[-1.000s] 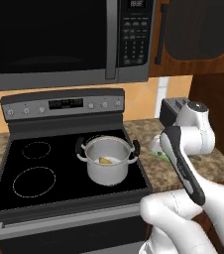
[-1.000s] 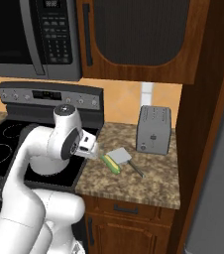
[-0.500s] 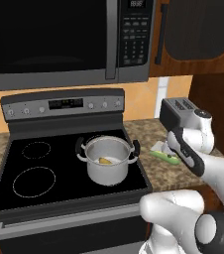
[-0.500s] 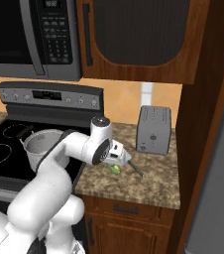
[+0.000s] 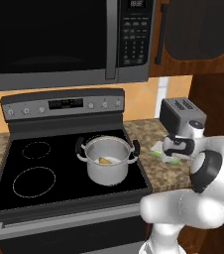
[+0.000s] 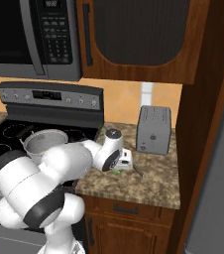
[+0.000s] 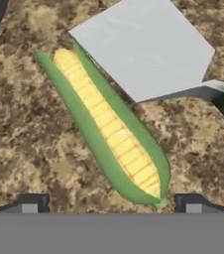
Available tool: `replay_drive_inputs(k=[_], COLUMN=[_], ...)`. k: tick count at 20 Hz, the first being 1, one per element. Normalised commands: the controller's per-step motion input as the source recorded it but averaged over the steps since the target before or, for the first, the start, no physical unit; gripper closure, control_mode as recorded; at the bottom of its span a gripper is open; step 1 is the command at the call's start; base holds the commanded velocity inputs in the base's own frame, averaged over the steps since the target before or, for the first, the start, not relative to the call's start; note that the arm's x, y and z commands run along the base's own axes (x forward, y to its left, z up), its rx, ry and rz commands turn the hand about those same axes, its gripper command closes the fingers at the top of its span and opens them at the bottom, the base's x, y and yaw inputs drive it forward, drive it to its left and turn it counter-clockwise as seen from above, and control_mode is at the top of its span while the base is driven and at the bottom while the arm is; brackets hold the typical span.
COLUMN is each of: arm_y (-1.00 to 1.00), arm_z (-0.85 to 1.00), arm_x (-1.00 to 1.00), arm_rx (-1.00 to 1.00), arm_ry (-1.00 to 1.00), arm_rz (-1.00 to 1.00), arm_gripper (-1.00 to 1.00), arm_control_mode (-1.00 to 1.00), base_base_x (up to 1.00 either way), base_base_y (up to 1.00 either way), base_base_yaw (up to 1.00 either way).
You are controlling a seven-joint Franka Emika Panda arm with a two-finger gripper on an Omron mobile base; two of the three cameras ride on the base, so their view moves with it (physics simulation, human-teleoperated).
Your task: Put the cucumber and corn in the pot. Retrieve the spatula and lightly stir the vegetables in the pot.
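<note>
spatula (image 7: 143,47) handle cut off at edge

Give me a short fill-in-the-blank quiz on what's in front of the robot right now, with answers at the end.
1. The corn, in its green husk, lies beside the spatula on the speckled ___.
2. The pot stands on the black ___.
3. The gripper hovers over the corn with its fingers ___.

Missing words: counter; stove; open.
</note>
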Motion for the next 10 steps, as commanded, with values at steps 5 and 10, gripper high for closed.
replay_drive_inputs(k=[5, 10], arm_y=[-0.24, -0.01], arm_z=[-0.35, -0.33], arm_x=[0.74, 0.28], arm_rx=[0.00, 0.00], arm_ry=[0.12, 0.09], arm_rz=[0.13, 0.13], arm_gripper=[-1.00, -1.00], arm_control_mode=[-1.00, -1.00], base_base_x=[0.00, 0.00], base_base_y=[0.00, 0.00], base_base_yaw=[0.00, 0.00])
